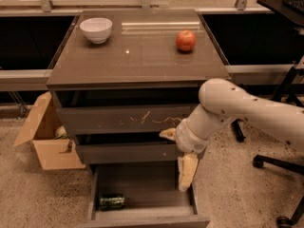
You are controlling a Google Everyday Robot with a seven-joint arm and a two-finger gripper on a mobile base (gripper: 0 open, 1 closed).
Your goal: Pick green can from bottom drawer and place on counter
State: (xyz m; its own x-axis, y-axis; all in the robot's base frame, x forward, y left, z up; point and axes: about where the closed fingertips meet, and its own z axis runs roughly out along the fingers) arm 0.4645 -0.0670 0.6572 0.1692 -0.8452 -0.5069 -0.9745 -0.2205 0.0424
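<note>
Right, the jaws stand wide apart: one cream finger (167, 133) pokes left just under the scratched drawer front (118, 120), the other hangs straight down at the right edge of the open drawer, and nothing sits between them. That puts the gripper (172, 161) in front of the middle drawer (123, 152), over the right side of the bottom drawer (142, 186), holding nothing. Behind it, the white arm (247, 110) reaches in from the right, its rounded joint level with that scratched front.

Down in the bottom drawer, which is pulled out toward us, the green can (112, 202) lies on its side in the front-left corner, close to the left wall and the front panel. It's well apart from the hanging finger, with bare drawer floor between the two.

Up top, the table (142, 61) carries a white bowl (96, 29) at the back left and a red apple (185, 40) at the back right, the two well apart. Left of the cabinet, an open cardboard box (47, 141) sits on the speckled floor (232, 189). On the right, the wheeled foot of an office chair (280, 163) shows just beyond the arm.
</note>
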